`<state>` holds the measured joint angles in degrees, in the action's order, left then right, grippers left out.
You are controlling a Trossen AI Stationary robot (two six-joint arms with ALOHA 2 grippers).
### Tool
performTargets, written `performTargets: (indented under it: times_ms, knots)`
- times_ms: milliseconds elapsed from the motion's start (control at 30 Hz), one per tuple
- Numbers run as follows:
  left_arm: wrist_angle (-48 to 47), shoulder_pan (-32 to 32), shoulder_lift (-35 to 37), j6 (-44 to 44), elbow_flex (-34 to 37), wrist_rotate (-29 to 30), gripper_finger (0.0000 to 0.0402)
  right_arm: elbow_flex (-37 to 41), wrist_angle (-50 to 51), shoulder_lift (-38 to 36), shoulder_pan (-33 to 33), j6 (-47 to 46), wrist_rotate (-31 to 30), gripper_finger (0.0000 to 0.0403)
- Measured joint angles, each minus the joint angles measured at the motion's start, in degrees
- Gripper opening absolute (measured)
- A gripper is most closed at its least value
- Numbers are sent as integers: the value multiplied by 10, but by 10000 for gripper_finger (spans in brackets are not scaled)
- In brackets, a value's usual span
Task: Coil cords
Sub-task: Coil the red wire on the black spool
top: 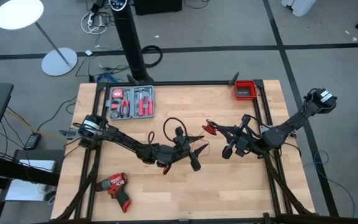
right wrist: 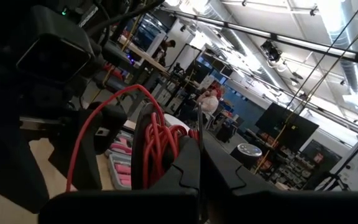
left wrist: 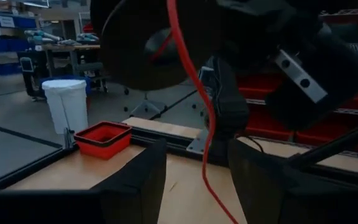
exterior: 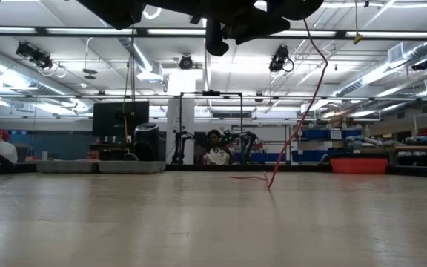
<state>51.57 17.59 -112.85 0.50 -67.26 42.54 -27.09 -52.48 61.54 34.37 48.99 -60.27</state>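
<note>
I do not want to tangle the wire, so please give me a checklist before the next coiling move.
1. Right end effector shut on red wire: ok.
2. Left end effector open, wire passing between its fingers: ok.
3. Wire lifted off the table: not ok, its tail touches the wood.
4. Black cable ready: cannot tell.
5. Drill away from both arms: ok.

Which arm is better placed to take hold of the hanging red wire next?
Probably the left. The left gripper is open with the red wire hanging between its fingers; the right gripper is already shut on the red coil.
</note>
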Motion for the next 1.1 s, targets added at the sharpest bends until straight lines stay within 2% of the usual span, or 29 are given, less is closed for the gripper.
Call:
performTargets:
  times_ms: [533, 767, 1000, 1100]
  knots:
    - [31, -4, 0, -7, 0, 2, 85, 0, 1, 0, 0, 0, 1, 1]
    - [27, -2, 0, -4, 0, 1, 9, 0, 1, 0, 0, 0, 1, 1]
    - [7, -1, 0, -10, -19, 7, 2, 0, 14, 6, -1, 0, 2, 1]
    - [-87, 1, 0, -13, -73, 8, 1, 0, 18, 15, -7, 0, 0, 1]
